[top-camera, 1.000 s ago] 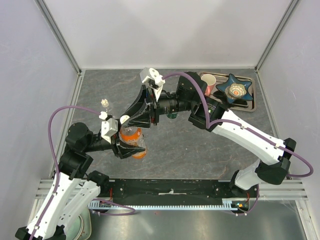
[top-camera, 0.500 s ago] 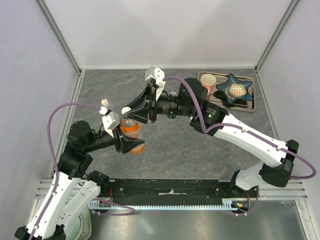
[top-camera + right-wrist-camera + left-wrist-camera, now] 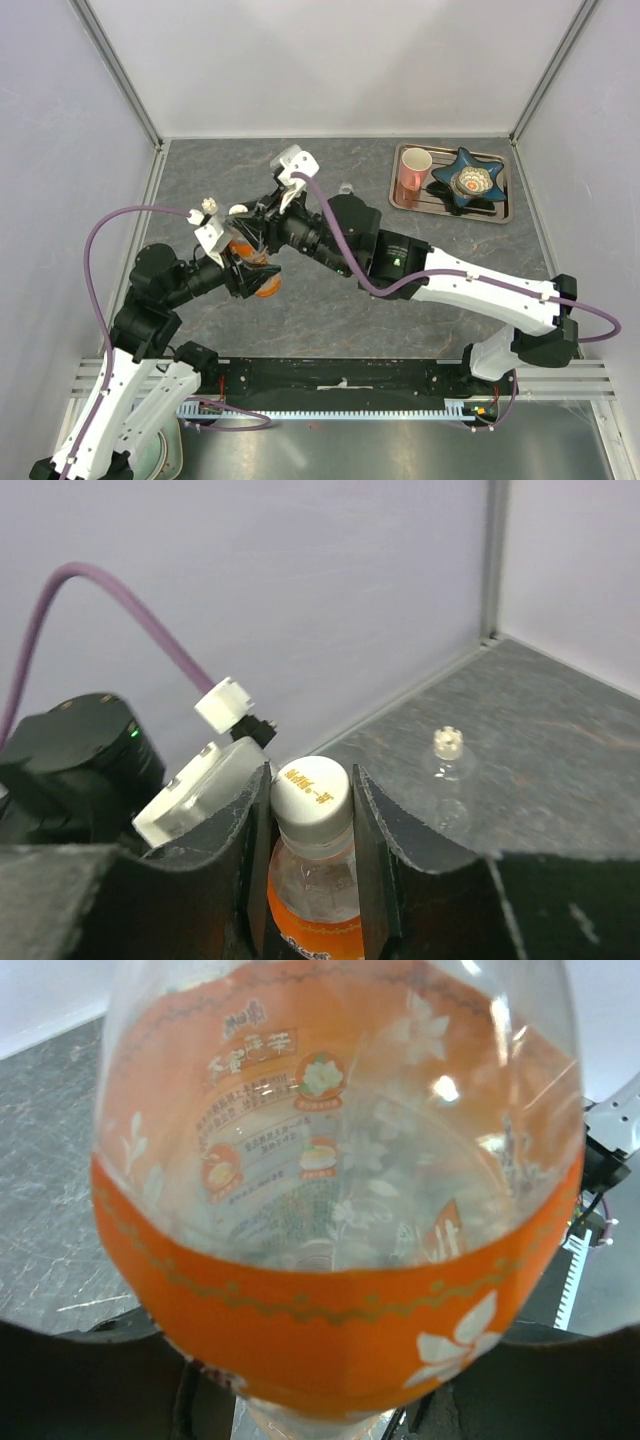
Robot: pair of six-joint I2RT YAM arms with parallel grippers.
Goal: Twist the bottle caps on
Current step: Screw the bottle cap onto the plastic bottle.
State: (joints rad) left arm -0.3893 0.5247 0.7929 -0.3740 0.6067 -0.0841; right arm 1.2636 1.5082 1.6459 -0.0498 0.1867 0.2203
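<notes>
I see left gripper (image 3: 249, 271) clamping orange bottle (image 3: 330, 1260) mid-body; thin squashy wall, so light squeeze. Looks like right gripper (image 3: 311, 782) pinches white cap (image 3: 312, 788): small, smooth, slip-prone.

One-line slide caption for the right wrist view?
Right claw gripping the white cap on the orange bottle, tiny bottle behind.

Robot lab cell w/ alu-profile frame (image 3: 119, 70), plain white wall panels (image 3: 330, 60), grey bench top (image 3: 200, 170).
</notes>
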